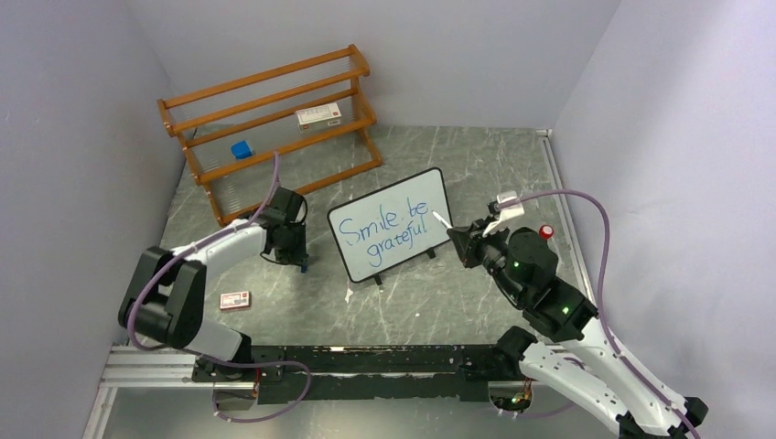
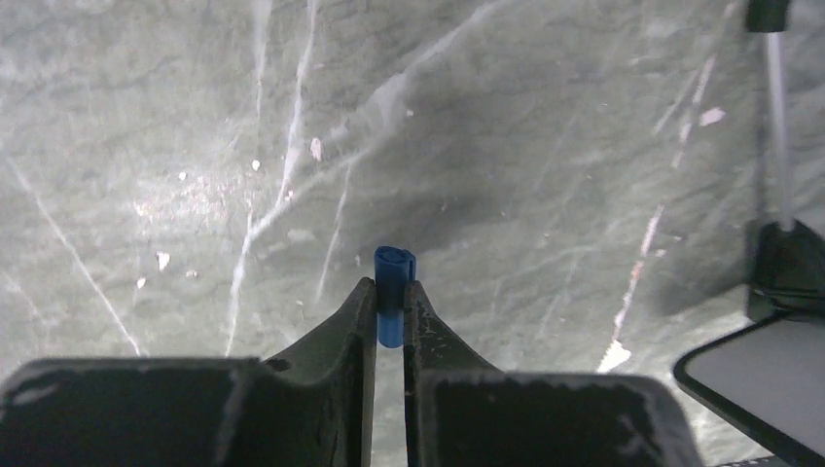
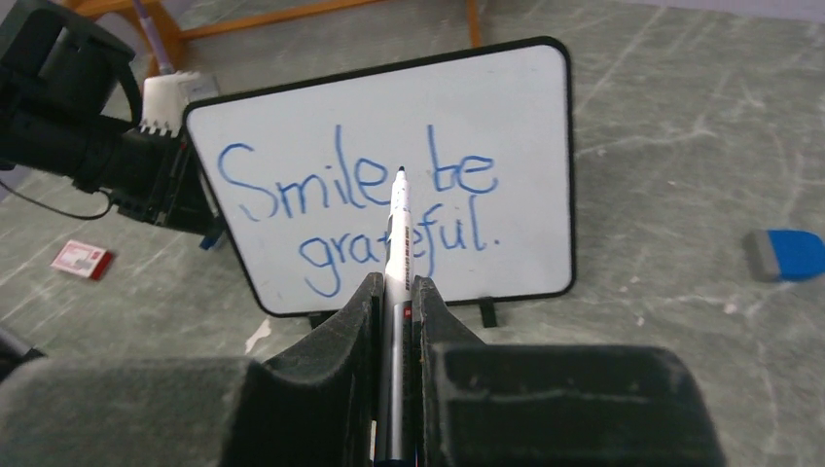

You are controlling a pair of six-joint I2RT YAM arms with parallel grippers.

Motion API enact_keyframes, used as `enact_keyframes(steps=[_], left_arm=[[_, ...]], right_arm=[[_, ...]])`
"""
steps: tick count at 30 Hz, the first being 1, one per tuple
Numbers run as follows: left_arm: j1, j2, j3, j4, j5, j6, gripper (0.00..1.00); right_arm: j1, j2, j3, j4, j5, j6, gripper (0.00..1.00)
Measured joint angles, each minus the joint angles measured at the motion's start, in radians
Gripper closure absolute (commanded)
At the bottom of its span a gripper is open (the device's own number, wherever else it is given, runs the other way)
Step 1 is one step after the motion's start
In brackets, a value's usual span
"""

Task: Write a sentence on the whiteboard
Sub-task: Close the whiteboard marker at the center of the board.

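Note:
The whiteboard [image 1: 433, 187] stands tilted on its black feet at the table's middle. The sentence [image 1: 389, 229] reads "Smile be grateful." in blue, in two lines. My right gripper [image 3: 394, 283] is shut on a white marker [image 3: 399, 229]. The marker's dark tip points at the board between "Smile" and "be", and I cannot tell whether it touches. From above, the right gripper [image 1: 464, 240] is just right of the board. My left gripper [image 2: 390, 285] is shut on a small blue cap [image 2: 394, 263] over the table. It sits left of the board [image 2: 754, 375].
A wooden rack [image 1: 274, 119] stands at the back left, holding a blue block [image 1: 241, 149] and a red-and-white box [image 1: 317, 115]. Another small red-and-white box [image 1: 235, 300] lies near the left arm's base. A blue object [image 3: 786, 253] lies right of the board.

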Motion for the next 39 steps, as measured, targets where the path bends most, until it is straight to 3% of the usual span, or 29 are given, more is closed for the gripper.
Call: enact_keyframes(steps=[15, 26, 31, 39], left_arm=[[0.001, -0.518, -0.088, 0.054, -0.051, -0.268, 0.95], [0.002, -0.782, -0.099, 0.142, -0.036, -0.518, 0.95], [0.002, -0.824, -0.126, 0.252, 0.026, -0.619, 0.95], [0.002, -0.836, -0.151, 0.447, 0.138, -0.754, 0.95]], right_arm=[[0.000, 0.091, -0.047, 0.228, -0.299, -0.016, 1.00], [0.024, 0.128, -0.119, 0.498, -0.435, 0.008, 1.00], [0.125, 0.198, -0.146, 0.627, -0.401, 0.001, 1.00], [0.399, 0.304, -0.192, 0.879, -0.185, -0.097, 1.00]])
